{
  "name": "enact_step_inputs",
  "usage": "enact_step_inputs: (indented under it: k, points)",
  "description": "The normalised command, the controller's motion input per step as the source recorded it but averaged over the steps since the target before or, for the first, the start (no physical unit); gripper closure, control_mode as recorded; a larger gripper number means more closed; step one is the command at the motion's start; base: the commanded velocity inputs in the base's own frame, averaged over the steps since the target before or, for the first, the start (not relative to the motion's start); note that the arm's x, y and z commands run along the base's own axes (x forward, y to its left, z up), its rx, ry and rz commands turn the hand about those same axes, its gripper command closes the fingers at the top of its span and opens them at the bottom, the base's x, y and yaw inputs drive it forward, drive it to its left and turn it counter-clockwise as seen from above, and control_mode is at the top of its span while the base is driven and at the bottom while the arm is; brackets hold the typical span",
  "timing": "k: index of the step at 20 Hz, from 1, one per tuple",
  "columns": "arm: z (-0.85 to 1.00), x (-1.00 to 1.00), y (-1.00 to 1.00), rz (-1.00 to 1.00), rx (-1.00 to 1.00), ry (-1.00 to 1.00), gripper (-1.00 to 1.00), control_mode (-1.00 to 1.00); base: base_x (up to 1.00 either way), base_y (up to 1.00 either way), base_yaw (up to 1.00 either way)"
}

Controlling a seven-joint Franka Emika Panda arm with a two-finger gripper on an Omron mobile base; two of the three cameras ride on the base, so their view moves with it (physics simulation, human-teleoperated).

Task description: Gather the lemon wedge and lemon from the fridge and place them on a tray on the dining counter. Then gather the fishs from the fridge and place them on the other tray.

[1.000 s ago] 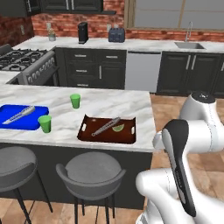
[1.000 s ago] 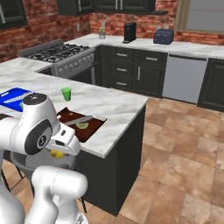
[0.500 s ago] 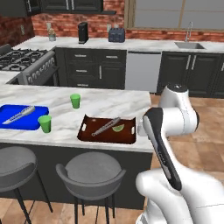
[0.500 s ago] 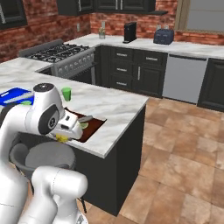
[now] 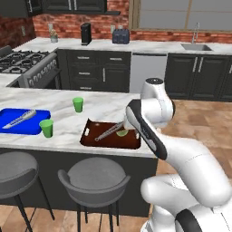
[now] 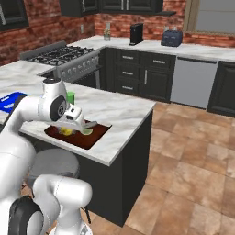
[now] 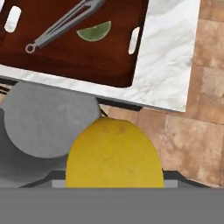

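A yellow lemon (image 7: 114, 153) fills the bottom of the hand view, held between my fingers, whose tips show on either side of it. In the right base view my gripper (image 6: 69, 129) hangs shut on the lemon (image 6: 67, 131) short of the reddish-brown tray (image 6: 87, 140). The tray (image 5: 97, 138) lies near the front edge of the dining counter (image 5: 59, 99). On the tray (image 7: 87, 61) rest a pale green lemon wedge (image 7: 93, 30) and silvery tongs (image 7: 61, 24). The other tray (image 5: 13, 124), bright blue with a silvery utensil (image 5: 19, 118), sits at the counter's left. The fridge and fish are out of view.
Two green cups (image 5: 78, 104) (image 5: 45, 128) stand between the trays. Two grey stools (image 5: 93, 176) (image 5: 13, 165) are tucked under the counter's front edge; one stool seat (image 7: 48, 122) lies right below the hand. Tiled floor opens to the right.
The arm has swung up from low beside the base and forward toward the counter, carrying the lemon toward the brown tray. Trays, cups and stools stayed put.
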Motion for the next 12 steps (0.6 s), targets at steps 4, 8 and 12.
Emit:
enact_step_inputs:
  k: [4, 8, 12]
  points:
    - [-0.16, 0.91, 0.39, 0.11, 0.00, 0.16, 1.00, -1.00, 0.00, 0.00, 0.00]
    - [-0.26, 0.75, 0.42, 0.04, 0.00, 0.03, 1.00, -1.00, 0.00, 0.00, 0.00]
    - [-0.31, 0.68, 0.40, 0.01, 0.00, 0.00, 1.00, -1.00, 0.00, 0.00, 0.00]
